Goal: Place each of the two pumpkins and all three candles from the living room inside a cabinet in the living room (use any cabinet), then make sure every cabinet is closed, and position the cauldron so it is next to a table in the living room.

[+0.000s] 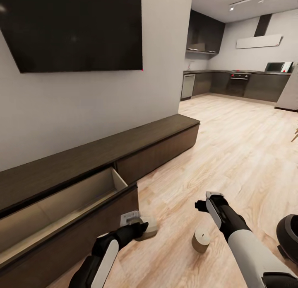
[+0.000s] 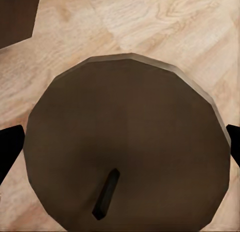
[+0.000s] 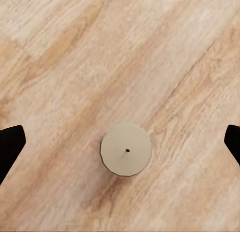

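Leftmost, the cabinet (image 1: 157, 149) runs along the grey wall under a big black TV (image 1: 74, 27); its near drawer (image 1: 62, 205) is pulled out, pale beige inside, nothing visible in it. The drawer's dark front sits just beside the left arm, betw. it and the wall.

Left pincer (image 1: 142, 230) is low over the wood floor (image 1: 231, 155), right at the drawer's corner, w/ a candle (image 1: 150, 229) at its tip. In the left wrist view that candle (image 2: 127, 142) is very close, dark taupe top, short black wick leaning; the two black fingertips (image 2: 9, 147) sit at either side, tight on its flanks or just about, so the pincer looks closed round it. Can't tell whether the candle is off the floor. A dark corner of the drawer front (image 2: 17, 16) shows beyond it.

Next, a 2nd candle (image 1: 201, 240) stands upright on the floor betw. the two arms, apart from the first. Right pincer (image 1: 213, 197) hangs above and slightly beyond it; the right wrist view looks straight down on this candle (image 3: 126, 150), the fingertips (image 3: 10, 147) wide apart at the picture's edges, well clear of it, holding nothing.

Far right, the black cauldron (image 1: 289, 234) sits on the floor just beside the right forearm, partly cut by the frame edge.

Background right: a kitchen w/ dark units and an oven (image 1: 238, 83), open floor leading to it.
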